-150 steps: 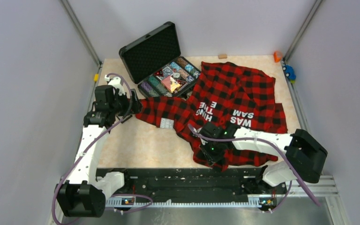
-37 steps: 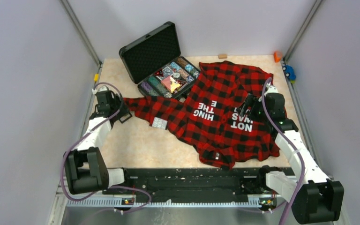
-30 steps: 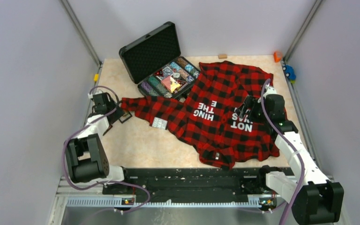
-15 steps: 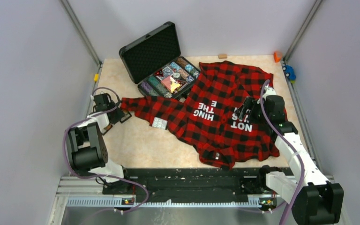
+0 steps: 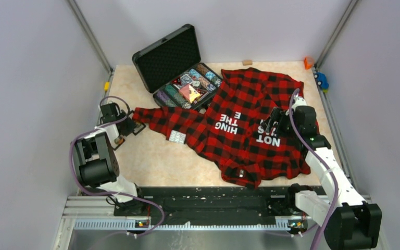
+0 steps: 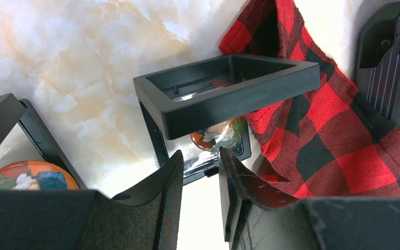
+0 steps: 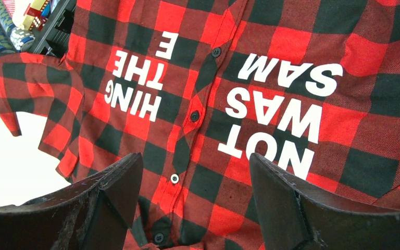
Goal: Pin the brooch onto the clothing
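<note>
The clothing (image 5: 250, 104), a red-and-black checked shirt with white lettering, lies spread over the right half of the table. It also shows in both wrist views (image 6: 338, 125) (image 7: 198, 67). A small black box (image 6: 198, 169) stands by the sleeve end with its lid (image 6: 229, 91) raised. Inside it lies a round, colourful brooch (image 6: 219, 136). My left gripper (image 6: 200, 153) (image 5: 127, 126) hovers at the box's front edge. Its fingers are narrowly parted and hold nothing. My right gripper (image 7: 195, 159) (image 5: 272, 122) hangs wide open over the shirt's button placket.
A second small black box (image 6: 10, 130) with another round brooch (image 6: 28, 177) sits left of the first. A big open black case (image 5: 187, 86) of coloured pieces stands at the back. A small pale patch with lettering is on the sleeve. Small toys (image 5: 320, 80) sit at the far right corner.
My left arm has come down toward the table, its gripper has slid a little left, and its jaws have narrowed. The right arm has held still over the shirt for the last second.
</note>
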Robot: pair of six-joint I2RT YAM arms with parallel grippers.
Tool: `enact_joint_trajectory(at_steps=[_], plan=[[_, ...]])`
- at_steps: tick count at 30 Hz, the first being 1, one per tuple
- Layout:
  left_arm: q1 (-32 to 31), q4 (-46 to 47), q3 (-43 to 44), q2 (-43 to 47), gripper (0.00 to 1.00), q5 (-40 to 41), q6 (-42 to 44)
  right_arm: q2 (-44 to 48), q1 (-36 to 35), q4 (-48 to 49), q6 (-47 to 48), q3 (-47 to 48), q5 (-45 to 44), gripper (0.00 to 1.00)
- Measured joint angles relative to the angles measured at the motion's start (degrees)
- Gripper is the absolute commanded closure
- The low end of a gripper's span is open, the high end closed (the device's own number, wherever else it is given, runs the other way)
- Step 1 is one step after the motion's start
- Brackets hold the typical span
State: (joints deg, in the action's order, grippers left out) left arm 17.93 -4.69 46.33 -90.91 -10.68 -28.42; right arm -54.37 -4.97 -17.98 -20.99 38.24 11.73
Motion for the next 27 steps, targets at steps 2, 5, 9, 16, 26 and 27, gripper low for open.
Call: enact_joint_trajectory(at_steps=[2, 5, 9, 16, 26, 27], plan=[[0.04, 0.02, 0.00, 0.02, 0.65, -0.02, -0.20, 0.00, 0.00, 0.00, 0.00, 0.00, 0.00, 0.24], [0.20, 0.11, 0.00, 0.02, 0.65, 0.00, -0.48, 0.00, 0.00, 0.02, 0.00, 0.00, 0.00, 0.24], [0.37, 0.72, 0.00, 0.02, 0.65, 0.02, -0.83, 0.00, 0.00, 0.02, 0.00, 0.00, 0.04, 0.24], [0.42, 1.22, 0.46, -0.04, 0.64, -0.02, -0.90, -0.02, 0.00, 0.04, 0.00, 0.00, 0.17, 0.24], [0.42, 1.18, 2.19, -2.75, 0.64, 0.00, -1.70, -0.02, 0.00, 0.04, 0.02, 0.00, 0.42, 0.24], [0.42, 1.18, 2.23, -2.91, 0.64, 0.02, -1.77, -0.02, 0.00, 0.04, 0.02, 0.00, 0.42, 0.24]])
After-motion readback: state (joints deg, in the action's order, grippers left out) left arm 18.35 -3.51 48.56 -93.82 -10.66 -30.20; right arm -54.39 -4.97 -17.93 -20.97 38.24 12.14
